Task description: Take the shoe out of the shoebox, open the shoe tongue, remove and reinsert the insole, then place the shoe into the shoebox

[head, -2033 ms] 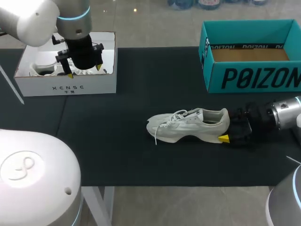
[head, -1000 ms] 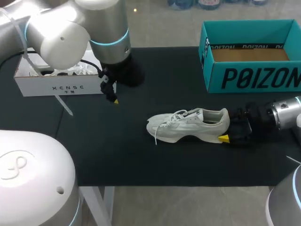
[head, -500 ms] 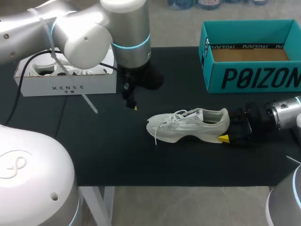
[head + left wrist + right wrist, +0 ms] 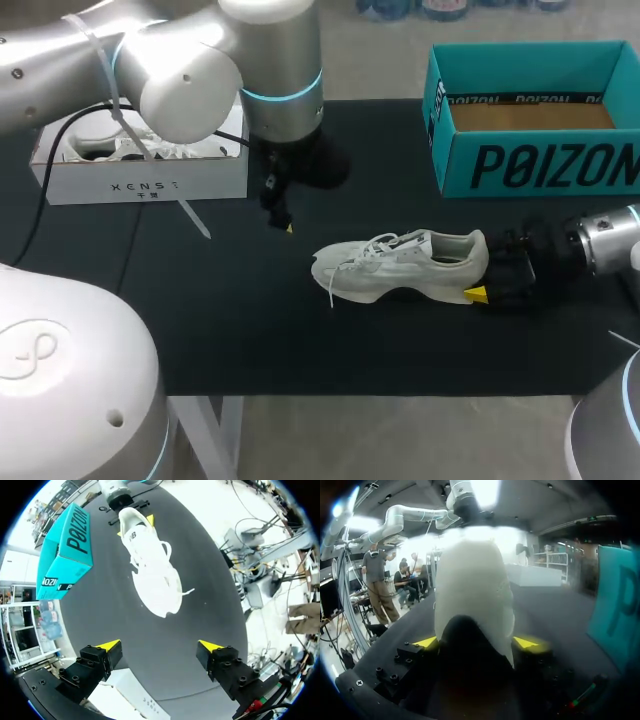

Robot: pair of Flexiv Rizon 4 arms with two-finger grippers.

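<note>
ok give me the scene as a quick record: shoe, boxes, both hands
shoe: white, upright on its sole on the black mat, outside both boxes
teal shoebox: open, behind the shoe, no shoe showing inside
right hand: shut on the shoe's heel
left hand: open, nothing between its fingers, over the mat off the shoe's toe end
white box: open, at the mat's back left
</note>
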